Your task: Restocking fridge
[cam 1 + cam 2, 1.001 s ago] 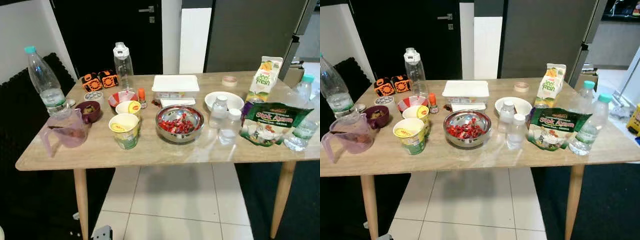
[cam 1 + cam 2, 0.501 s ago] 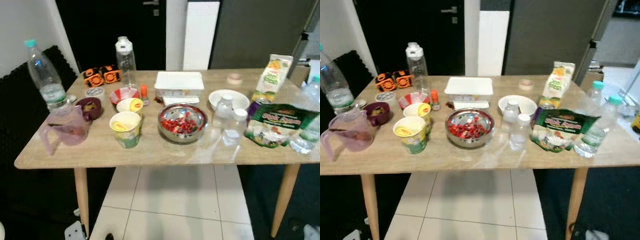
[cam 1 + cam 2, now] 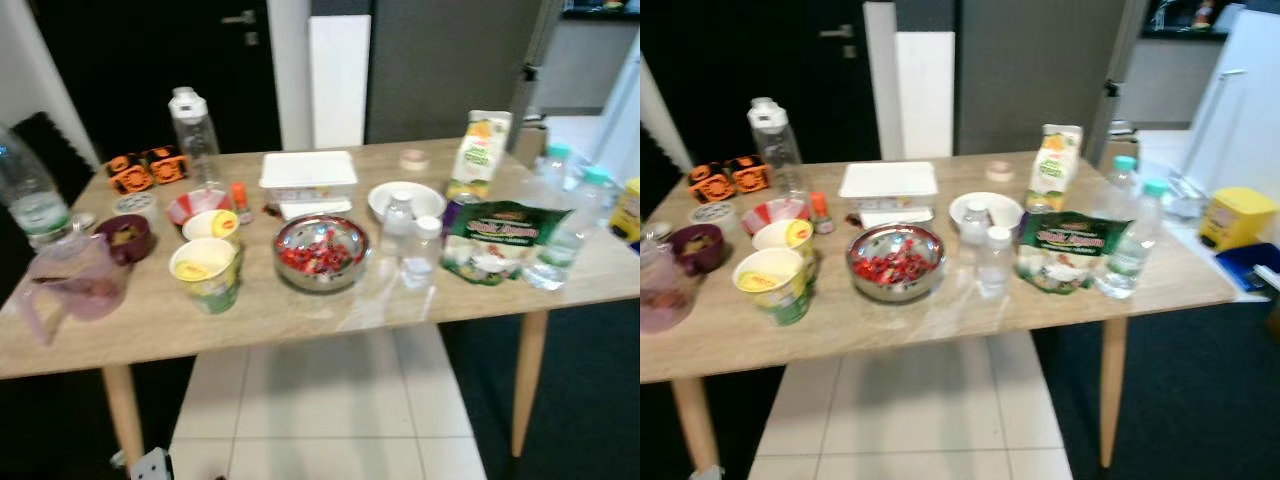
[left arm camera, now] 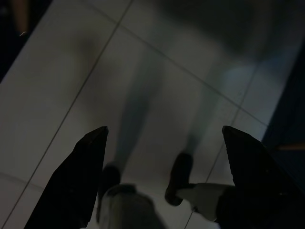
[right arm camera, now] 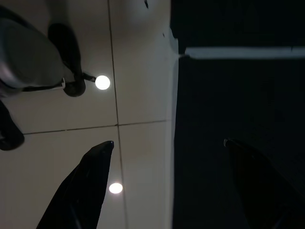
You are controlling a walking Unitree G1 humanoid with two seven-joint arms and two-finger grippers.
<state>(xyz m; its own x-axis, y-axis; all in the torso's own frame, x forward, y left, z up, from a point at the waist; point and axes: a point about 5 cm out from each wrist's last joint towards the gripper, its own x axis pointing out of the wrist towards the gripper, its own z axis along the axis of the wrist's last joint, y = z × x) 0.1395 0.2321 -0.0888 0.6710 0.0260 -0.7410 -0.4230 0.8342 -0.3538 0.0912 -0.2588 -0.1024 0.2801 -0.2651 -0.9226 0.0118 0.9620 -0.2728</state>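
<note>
- The table [image 3: 300,320] stands ahead of the robot, loaded with goods to go into the fridge; nothing is picked up yet, so I judge the step in hand to be the approach and the choice of a first item.
- At the table's centre sits a steel bowl of red pieces [image 3: 321,251]; at 12 o'clock from it lies a white lidded box [image 3: 308,168].
- At 3 o'clock from the bowl stand two small clear bottles [image 3: 408,238], then a green snack bag [image 3: 495,242], with two water bottles [image 3: 560,225] just beyond it.
- A juice carton [image 3: 474,152] stands upright at about 2 o'clock from the bowl.
- At 9 o'clock are a yellow cup [image 3: 207,273] and a purple jug [image 3: 75,285].
- The left tool [image 4: 162,167] hangs over the floor tiles, fingers spread wide and empty.
- The right tool [image 5: 164,176] hangs likewise, wide and empty.
- The next move probably calls for stepping closer and raising one arm to a chilled item such as the carton, gripping it upright so that it does not tip its neighbours.
</note>
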